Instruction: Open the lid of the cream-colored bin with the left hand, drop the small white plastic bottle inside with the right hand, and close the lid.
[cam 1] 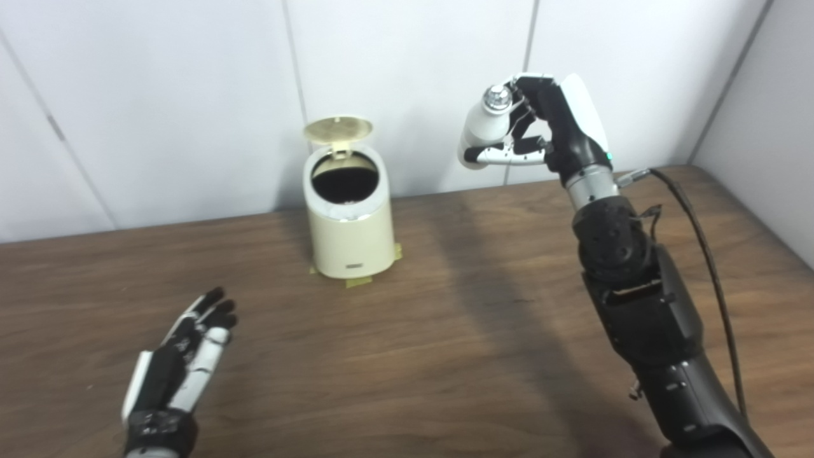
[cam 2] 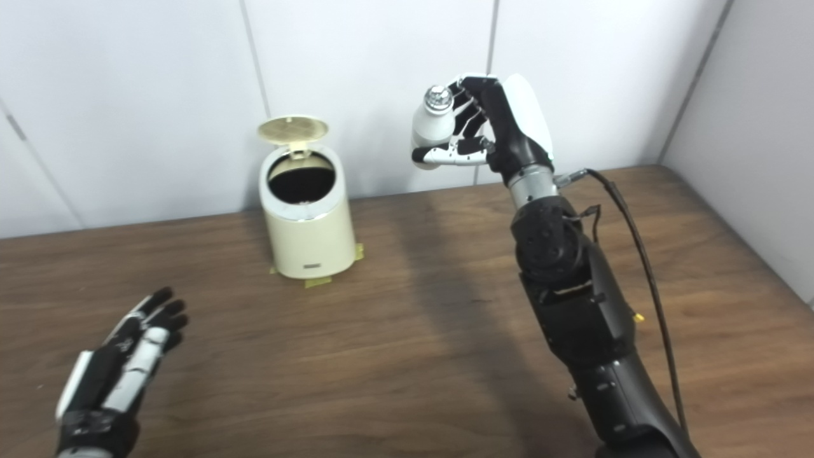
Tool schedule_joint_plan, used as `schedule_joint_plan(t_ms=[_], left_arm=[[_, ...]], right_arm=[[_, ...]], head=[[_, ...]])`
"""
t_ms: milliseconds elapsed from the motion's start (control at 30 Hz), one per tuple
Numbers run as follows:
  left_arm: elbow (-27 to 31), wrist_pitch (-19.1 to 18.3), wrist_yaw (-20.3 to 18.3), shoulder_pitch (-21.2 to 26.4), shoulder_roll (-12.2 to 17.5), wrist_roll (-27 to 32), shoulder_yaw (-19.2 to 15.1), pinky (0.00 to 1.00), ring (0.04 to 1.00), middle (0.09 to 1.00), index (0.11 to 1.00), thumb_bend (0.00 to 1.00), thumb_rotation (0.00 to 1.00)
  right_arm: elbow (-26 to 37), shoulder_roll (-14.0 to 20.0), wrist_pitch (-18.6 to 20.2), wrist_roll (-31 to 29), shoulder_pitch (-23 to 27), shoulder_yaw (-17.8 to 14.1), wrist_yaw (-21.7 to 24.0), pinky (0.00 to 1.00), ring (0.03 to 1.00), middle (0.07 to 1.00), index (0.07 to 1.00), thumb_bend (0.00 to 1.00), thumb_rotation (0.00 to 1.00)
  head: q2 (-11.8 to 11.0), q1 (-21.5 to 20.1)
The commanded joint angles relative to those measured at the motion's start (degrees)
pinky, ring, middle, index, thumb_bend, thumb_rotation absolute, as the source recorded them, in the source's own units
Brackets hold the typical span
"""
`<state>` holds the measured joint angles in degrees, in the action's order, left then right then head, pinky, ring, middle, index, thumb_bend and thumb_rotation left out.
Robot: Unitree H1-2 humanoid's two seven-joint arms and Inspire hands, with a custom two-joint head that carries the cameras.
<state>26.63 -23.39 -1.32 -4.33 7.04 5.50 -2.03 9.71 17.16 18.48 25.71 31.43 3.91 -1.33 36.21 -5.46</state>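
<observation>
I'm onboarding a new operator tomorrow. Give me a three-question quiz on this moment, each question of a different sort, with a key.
1. True or false: the lid of the cream-colored bin stands open.
2. Multiple choice: the small white plastic bottle is (A) lying on the table, (B) held in the right hand up in the air, to the right of the bin, (C) inside the bin.
3. Fill in: the left hand is ____ and holds nothing, low over the table.

Key: 1 true; 2 B; 3 open.
</observation>
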Motion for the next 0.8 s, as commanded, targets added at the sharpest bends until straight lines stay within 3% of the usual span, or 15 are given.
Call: schedule_joint_plan(t_ms=[0, 200, 333, 767], left_arm=[[0.8, 3.6, 0.5, -0.6, -1.5, -1.2, 0.4, 0.89, 0.86, 0.858, 0.895, 0.51, 0.55], [0.3, 4.5, 1.8, -1.8, -2.6, -3.2, 1.7, 0.87, 0.85, 0.858, 0.891, 0.55, 0.59], [-0.2, 4.8, 2.3, -2.3, -3.0, -4.0, 2.5, 0.87, 0.849, 0.853, 0.894, 0.57, 0.6], [-0.7, 5.8, 3.9, -3.8, -4.0, -5.3, 5.2, 0.86, 0.851, 0.851, 0.889, 0.6, 0.62]], right_arm=[[2.8, -0.3, -0.8, 0.2, 3.1, 0.5, 1.0, 0.38, 0.432, 0.478, 0.495, 0.52, 0.0], [3.2, -2.6, -3.7, 0.9, 4.2, 3.2, 2.0, 0.4, 0.433, 0.482, 0.496, 0.52, 0.0], [-0.2, -4.8, -9.0, 0.1, 5.4, 4.5, 0.7, 0.4, 0.437, 0.49, 0.485, 0.52, 0.0], [-9.2, -9.5, -16.4, 1.7, 7.8, 4.8, -3.4, 0.39, 0.431, 0.485, 0.493, 0.52, 0.0]], head=[[0.0, 0.2], [-0.6, 3.7], [-1.2, 5.5], [-2.6, 8.9]])
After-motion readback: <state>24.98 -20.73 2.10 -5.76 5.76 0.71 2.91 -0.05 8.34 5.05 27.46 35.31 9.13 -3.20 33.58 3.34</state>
